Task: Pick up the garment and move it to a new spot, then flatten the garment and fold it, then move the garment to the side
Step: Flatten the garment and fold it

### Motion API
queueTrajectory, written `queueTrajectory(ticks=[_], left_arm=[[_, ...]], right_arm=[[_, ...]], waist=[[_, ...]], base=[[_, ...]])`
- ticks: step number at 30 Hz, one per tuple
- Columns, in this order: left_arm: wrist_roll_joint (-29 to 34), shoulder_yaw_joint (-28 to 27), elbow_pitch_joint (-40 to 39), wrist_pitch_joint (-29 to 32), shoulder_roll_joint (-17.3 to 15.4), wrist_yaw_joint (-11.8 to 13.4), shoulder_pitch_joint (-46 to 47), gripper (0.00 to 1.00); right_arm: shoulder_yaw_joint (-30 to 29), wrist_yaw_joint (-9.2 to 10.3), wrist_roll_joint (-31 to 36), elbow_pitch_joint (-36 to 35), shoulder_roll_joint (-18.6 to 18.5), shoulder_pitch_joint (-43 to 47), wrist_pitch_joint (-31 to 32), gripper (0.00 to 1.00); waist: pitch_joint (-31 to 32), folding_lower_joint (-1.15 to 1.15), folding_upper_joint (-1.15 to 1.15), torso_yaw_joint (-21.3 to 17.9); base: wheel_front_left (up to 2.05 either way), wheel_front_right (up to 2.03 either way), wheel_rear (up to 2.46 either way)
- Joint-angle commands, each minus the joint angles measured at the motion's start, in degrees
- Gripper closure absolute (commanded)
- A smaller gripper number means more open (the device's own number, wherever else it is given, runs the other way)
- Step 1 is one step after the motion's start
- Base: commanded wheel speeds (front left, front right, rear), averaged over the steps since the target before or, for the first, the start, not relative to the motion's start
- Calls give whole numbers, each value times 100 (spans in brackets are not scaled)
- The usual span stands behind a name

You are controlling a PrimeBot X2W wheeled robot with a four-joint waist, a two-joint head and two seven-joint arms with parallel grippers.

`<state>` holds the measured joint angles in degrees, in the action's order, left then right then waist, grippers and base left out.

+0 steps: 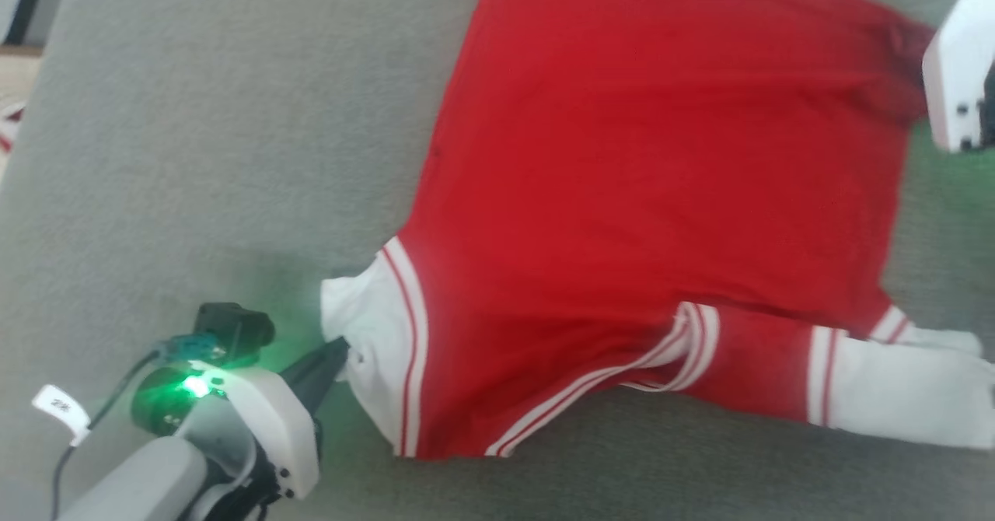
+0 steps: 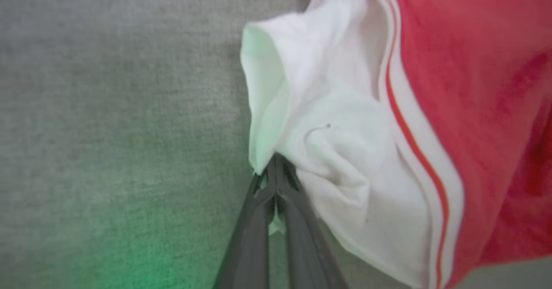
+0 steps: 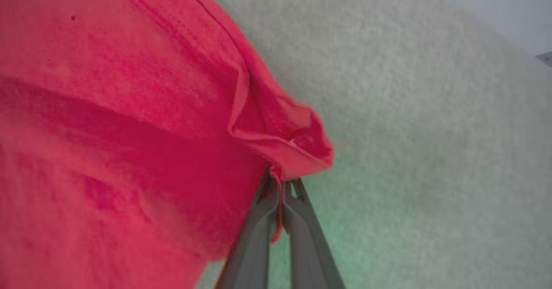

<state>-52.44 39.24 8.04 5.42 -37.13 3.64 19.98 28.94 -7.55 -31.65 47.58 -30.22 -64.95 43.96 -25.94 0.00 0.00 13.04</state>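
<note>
The garment (image 1: pixel 653 194), a red jersey shirt with short white sleeves and striped trim, lies spread on the grey surface. My left gripper (image 1: pixel 340 347) is at the lower left, shut on the edge of the white sleeve (image 2: pixel 327 151); the left wrist view shows cloth pinched between the left gripper's (image 2: pixel 275 159) dark fingers. At the upper right, the white body of my right arm (image 1: pixel 960 70) stands by the shirt's red corner. In the right wrist view my right gripper (image 3: pixel 281 181) is shut on a bunched red hem corner (image 3: pixel 293 138).
A grey carpet-like surface (image 1: pixel 194 155) runs to the left and below the shirt. Green light from the left wrist tints the surface near it. At the far left edge a beige patch with a red-and-white scrap (image 1: pixel 9 128) shows.
</note>
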Motion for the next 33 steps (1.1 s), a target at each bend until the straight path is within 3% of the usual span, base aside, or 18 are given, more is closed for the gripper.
queueTrajectory(ticks=[1, 2, 8, 16, 20, 27, 28, 29, 30, 33], left_arm=[[-12, -83, 69, 70, -55, 170, -36, 100], [-12, -83, 69, 70, -55, 170, -36, 100], [-83, -182, -185, 127, -306, 278, -185, 100], [-159, -260, -449, 214, -568, 404, -370, 100], [-184, -261, -520, 234, -613, 425, -389, 100], [-202, -263, -520, 246, -638, 400, -367, 100], [-197, -258, -512, 250, -633, 388, -351, 100], [-196, -252, -503, 250, -625, 377, -334, 100], [-191, -245, -491, 249, -623, 374, -321, 100], [-194, -227, -464, 254, -611, 353, -308, 100]], right_arm=[[191, 12, -353, -531, -248, 505, 119, 100], [191, 12, -353, -531, -248, 505, 119, 100], [327, 11, -1110, -2096, -860, 1786, 327, 100], [-240, 9, -1385, -3554, -1148, 3652, 456, 100], [-695, 10, -1259, -4009, -1046, 4585, 663, 100], [-1392, 9, -776, -4392, -415, 5678, 879, 100], [-1493, 9, -693, -4413, -300, 5726, 874, 74], [-1545, 7, -606, -4462, -220, 5769, 899, 57], [-1608, 7, -516, -4520, -155, 5795, 890, 0], [-1825, 7, -360, -4786, -31, 5801, 871, 0]], waist=[[202, 0, 0, -282], [202, 0, 0, -282], [352, 0, 0, -651], [485, 0, 0, -1028], [513, 0, 0, -1114], [494, 0, 0, -1226], [494, 0, 0, -1237], [498, 0, 0, -1246], [505, 0, 0, -1254], [538, 0, 0, -1281]], base=[[0, 0, 0], [0, 0, 0], [0, 0, 0], [0, 0, 0], [0, 0, 0], [0, 0, 0], [0, 0, 0], [0, 0, 0], [0, 0, 0], [0, 0, 0]])
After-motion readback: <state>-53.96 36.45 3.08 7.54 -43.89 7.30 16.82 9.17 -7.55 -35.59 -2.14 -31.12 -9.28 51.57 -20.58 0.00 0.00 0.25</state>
